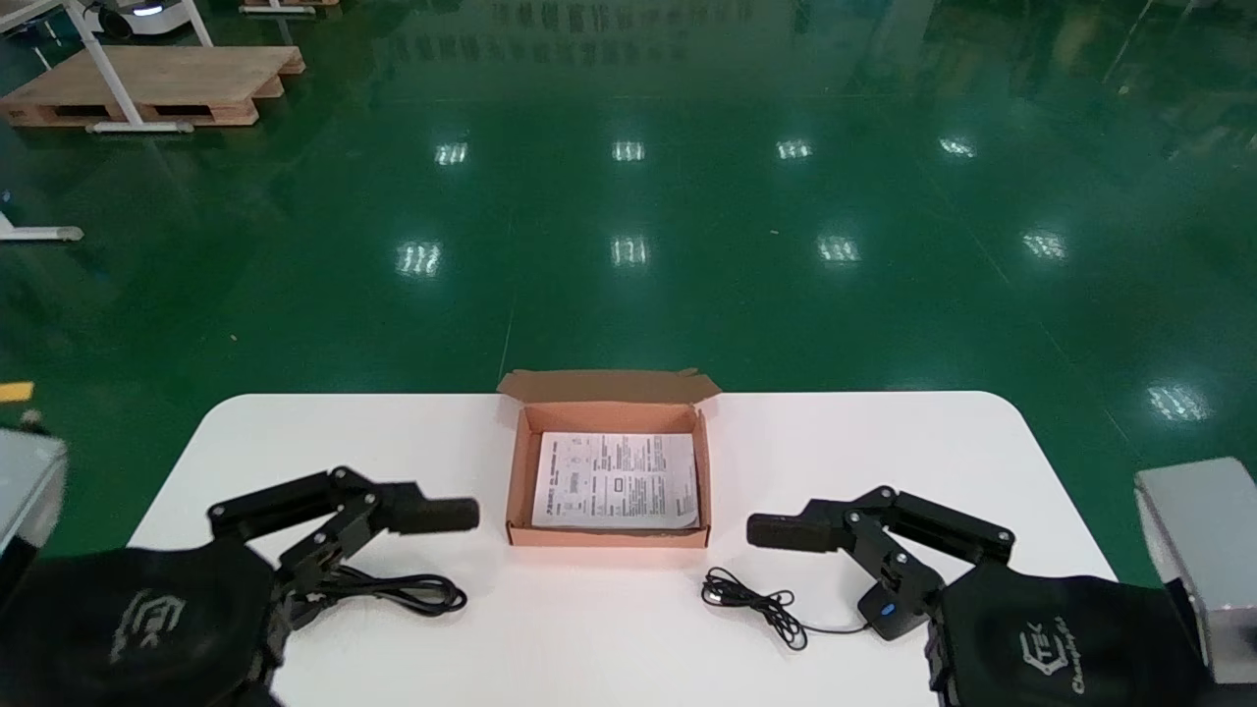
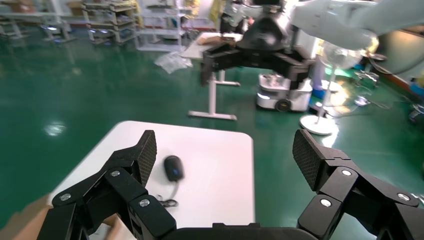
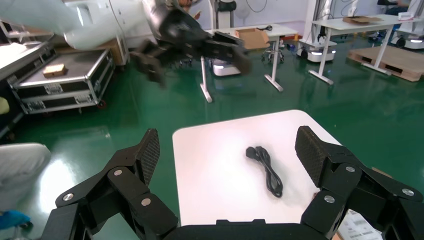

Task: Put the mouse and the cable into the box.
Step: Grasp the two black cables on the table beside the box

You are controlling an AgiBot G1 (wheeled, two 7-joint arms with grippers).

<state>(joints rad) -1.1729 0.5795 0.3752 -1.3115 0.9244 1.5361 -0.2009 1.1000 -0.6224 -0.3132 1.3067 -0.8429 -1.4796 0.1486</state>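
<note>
An open cardboard box point(image 1: 606, 536) with a printed sheet inside stands at the table's middle. A black mouse point(image 1: 889, 609) with a blue dot lies near the front right, partly under my right arm; its thin cord point(image 1: 756, 601) is bunched to its left. The left wrist view also catches the mouse point(image 2: 173, 167). A coiled black cable point(image 1: 412, 592) lies at the front left, also in the right wrist view as the cable point(image 3: 265, 170). My left gripper point(image 1: 442, 516) point(image 2: 225, 160) hovers open above the cable. My right gripper point(image 1: 781, 532) point(image 3: 227, 155) is open above the mouse cord. Neither holds anything.
The white table point(image 1: 295, 432) has rounded corners and green floor beyond it. Grey parts of my own arms show at the right and left edges of the head view. A wooden pallet point(image 1: 157, 83) lies far back left.
</note>
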